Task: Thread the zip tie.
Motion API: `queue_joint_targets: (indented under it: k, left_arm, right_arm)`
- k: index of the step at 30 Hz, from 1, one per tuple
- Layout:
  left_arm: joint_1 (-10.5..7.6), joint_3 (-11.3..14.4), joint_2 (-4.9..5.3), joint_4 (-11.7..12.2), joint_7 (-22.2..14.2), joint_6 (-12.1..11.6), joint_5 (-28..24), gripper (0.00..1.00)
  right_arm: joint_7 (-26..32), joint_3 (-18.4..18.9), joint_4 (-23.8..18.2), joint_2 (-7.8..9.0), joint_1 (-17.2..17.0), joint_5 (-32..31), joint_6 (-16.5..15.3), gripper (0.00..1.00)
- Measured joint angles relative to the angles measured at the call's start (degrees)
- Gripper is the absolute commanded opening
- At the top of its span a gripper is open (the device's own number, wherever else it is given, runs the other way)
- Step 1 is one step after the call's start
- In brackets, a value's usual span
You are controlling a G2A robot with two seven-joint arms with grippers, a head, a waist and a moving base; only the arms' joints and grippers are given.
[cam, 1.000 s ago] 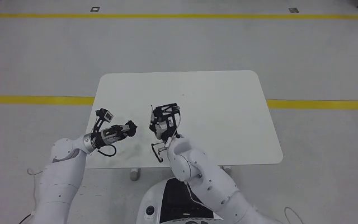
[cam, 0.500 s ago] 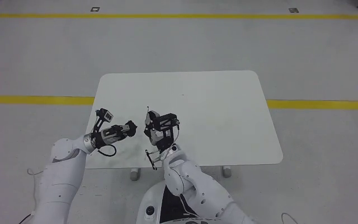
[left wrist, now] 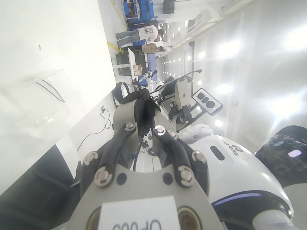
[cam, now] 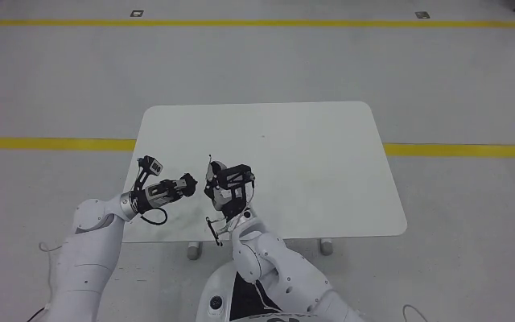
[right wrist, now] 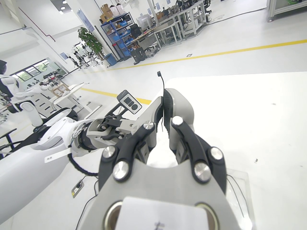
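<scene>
My right gripper is shut on a thin black zip tie. Its square head points up past the fingertips and a short end hangs down between the fingers. From above, this right gripper hangs over the table's near left part, with the tie sticking up. My left gripper hovers just to its left, tips facing it and a small gap between them. The left gripper is shut, and a thin black strap runs from its pads back toward the palm.
The white table is bare across its middle and right. A clear tray with spare black ties lies on it near the front edge, and the same tray is below my right gripper. The left arm reaches in from beyond the table's left edge.
My right gripper has moved left with the zip tie, closing most of the gap to the left gripper. The left arm has kept still.
</scene>
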Motion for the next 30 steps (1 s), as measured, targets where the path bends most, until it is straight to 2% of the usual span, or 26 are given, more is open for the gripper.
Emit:
queue_joint_targets:
  k: [6,15,30]
  left_arm:
    - [0.00,0.0,0.00,0.0,0.0,0.0,0.0,0.00]
    - [0.00,0.0,0.00,0.0,0.0,0.0,0.0,0.00]
    - [0.00,0.0,0.00,0.0,0.0,0.0,0.0,0.00]
  right_arm:
    - [-6.2,-0.3,0.5,-0.05,-1.1,-2.2,-1.4,0.00]
    - [-7.9,-2.2,4.6,-0.93,0.7,-3.2,-1.4,0.00]
    - [-7.5,-2.2,4.6,-0.86,0.6,-5.7,-1.8,0.00]
